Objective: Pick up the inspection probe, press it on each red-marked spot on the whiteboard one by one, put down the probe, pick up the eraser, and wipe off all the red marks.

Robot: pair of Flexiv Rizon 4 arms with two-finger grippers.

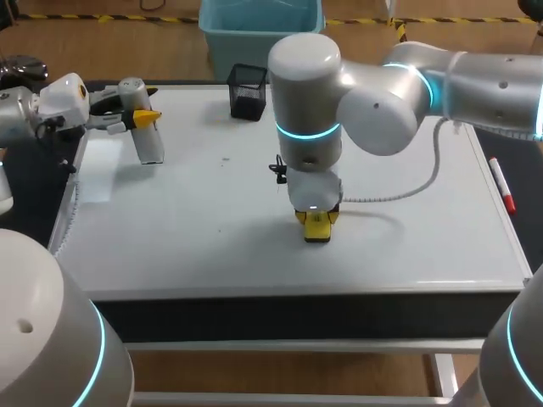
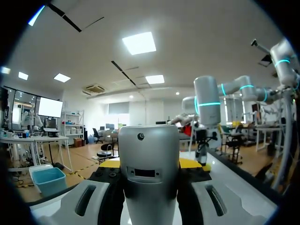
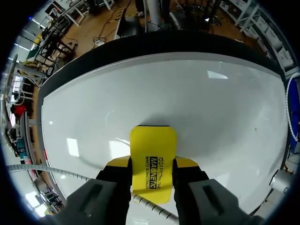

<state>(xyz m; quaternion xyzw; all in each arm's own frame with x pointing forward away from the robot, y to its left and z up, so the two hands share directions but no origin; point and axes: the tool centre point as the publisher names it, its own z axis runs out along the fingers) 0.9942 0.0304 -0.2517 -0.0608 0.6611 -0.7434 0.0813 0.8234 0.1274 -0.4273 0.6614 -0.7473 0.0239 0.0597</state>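
At the far left corner of the whiteboard (image 1: 212, 212), which covers most of the worktop (image 1: 254, 312), the left tool (image 1: 136, 119) is clamped on the inspection probe (image 1: 151, 140). The left wrist view shows a yellow tip on each side of its grey-white barrel. The probe stands roughly upright, its lower end at or just above the board; I cannot tell whether it touches. It looks like a stiff, smooth plastic cylinder, probably light. A round, slick body can twist or slide in a pinch, so the middle of the barrel, where the tool has it, seems the safest hold.

A black mesh pen cup (image 1: 248, 91) stands at the board's far edge, left of centre.

Near the middle of the board, towards its near edge, the right tool (image 1: 316, 222) points straight down and is closed on the yellow eraser (image 3: 152, 154). Its fingers grip the two long sides, and the pad lies flat on the white surface. The eraser is likely light, with a hard shell above and a soft wiping face below. That side grip on the shell keeps the face level. Too much downward force would probably drag it, not damage it.

A red marker (image 1: 502, 185) lies along the board's right edge. I see no red marks on the visible part of the board.
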